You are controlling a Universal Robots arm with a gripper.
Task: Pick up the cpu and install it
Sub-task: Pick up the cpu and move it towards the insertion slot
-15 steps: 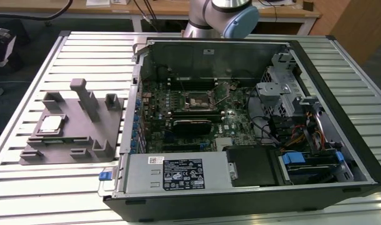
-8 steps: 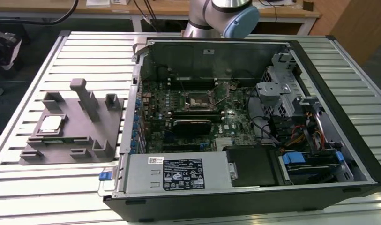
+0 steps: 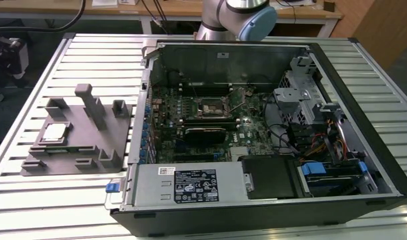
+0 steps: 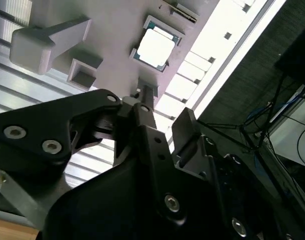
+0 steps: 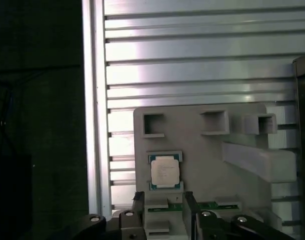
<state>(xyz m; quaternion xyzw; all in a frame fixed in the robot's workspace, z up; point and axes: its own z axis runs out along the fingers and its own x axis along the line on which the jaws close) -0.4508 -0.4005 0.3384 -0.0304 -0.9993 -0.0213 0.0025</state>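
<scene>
Over the grey slotted block [image 5: 207, 165], the gripper [image 5: 163, 197] is hanging released, empty.
The cpu [image 5: 165, 171] is sitting recessed; the fingers [image 5: 138, 205] are hanging clear of the rim.

A grey slotted plastic block [image 3: 89, 145] is lying flat on the ribbed metal counter [image 3: 49, 205], just beside an open computer case [image 3: 270, 220], toward the exterior view's left. Inside the case, a green motherboard [image 3: 164, 117] is sitting with its dark square socket [image 3: 212, 106] near the middle, and a silver power supply [image 3: 189, 184] is occupying the near corner.
</scene>
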